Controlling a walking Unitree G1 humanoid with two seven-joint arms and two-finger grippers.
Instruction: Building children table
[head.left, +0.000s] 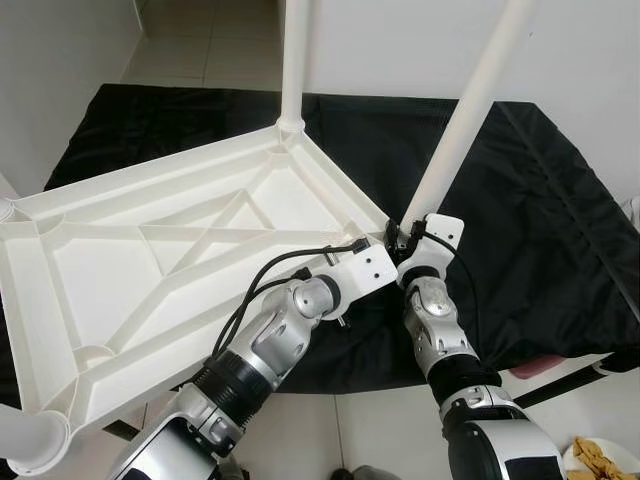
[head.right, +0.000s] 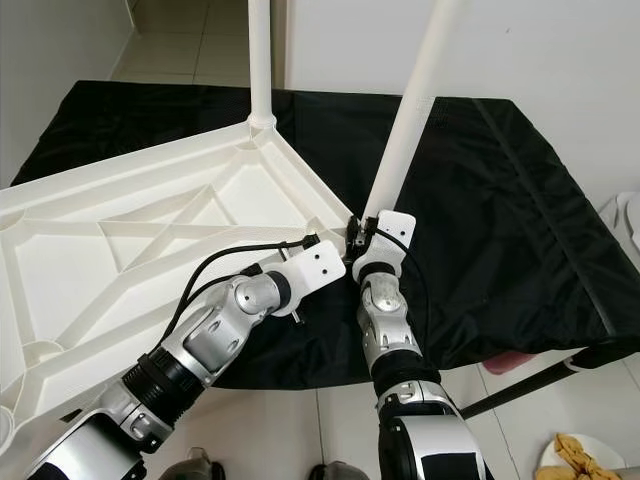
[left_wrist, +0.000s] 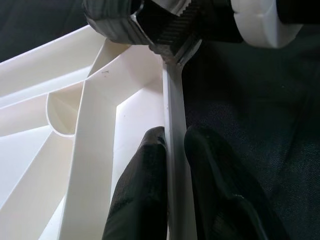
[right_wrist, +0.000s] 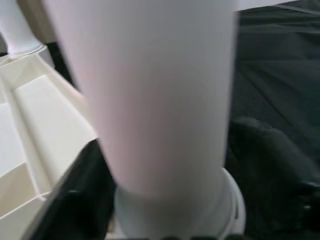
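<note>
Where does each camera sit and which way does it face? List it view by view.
Left eye view: head, looking down on the upturned white tabletop, black cloth, both silver arms.
Right eye view: head, same scene, shifted sideways.
Left wrist view: along the left gripper, fingers pinching the tabletop's rim.
Right wrist view: along the right gripper, clamped round the white leg.
Shared: all show the tabletop; both eyes show the far leg.
</note>
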